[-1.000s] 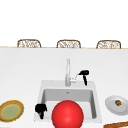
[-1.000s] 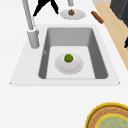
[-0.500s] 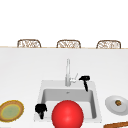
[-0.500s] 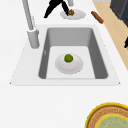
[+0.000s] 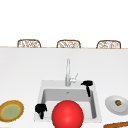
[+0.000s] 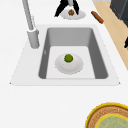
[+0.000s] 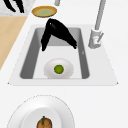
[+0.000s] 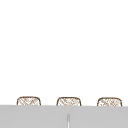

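We see the right hand [image 5: 87, 84] hanging over the sink [image 6: 100, 60], fingers [image 7: 72, 43] straight, released. Left hand [image 5: 40, 109] idle, fingers unclear. A white plate [image 6: 76, 65] holds a green ball [image 6: 68, 58].

A home kitchen is shown, rendered by a simulator. A sink [image 5: 42, 86] is set into a white worktop [image 5: 22, 72], and a tall tap [image 5: 67, 72] with a side lever is mounted behind the basin. A plate [image 6: 75, 67] with a green fruit [image 6: 68, 58] is seen in the basin. A yellow-rimmed plate [image 5: 11, 111] is placed left of the sink, and a white plate [image 5: 111, 106] with food to its right. Three wicker chairs [image 5: 29, 43] are lined up along the far edge of the worktop, as at an island with seating.
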Controlling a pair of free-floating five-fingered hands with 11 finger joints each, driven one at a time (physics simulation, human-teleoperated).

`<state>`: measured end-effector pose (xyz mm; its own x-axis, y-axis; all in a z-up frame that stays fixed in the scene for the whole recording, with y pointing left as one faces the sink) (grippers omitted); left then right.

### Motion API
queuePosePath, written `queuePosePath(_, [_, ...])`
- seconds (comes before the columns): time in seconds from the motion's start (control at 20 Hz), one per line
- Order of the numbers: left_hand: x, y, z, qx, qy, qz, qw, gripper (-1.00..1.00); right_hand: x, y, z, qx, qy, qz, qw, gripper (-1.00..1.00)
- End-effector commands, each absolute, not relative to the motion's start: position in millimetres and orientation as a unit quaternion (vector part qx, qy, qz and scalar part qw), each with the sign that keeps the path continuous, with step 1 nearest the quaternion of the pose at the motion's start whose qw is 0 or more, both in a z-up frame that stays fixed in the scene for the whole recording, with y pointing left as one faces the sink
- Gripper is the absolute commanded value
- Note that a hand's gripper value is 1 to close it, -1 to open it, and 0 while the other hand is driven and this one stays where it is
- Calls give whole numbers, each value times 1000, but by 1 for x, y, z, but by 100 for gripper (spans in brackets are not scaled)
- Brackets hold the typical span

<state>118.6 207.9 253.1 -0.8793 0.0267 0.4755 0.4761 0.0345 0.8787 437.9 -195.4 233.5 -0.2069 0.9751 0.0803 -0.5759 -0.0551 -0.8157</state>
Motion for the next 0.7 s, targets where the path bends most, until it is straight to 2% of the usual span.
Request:
queuePosePath(0.0, [119, 208, 253, -180, -699, -671, 167, 0, 410, -205, 232, -262, -380, 677, 572, -100])
queuePosePath(0.65, [119, 208, 253, -180, -699, -671, 167, 0, 307, -217, 234, -264, -368, 676, 581, -100])
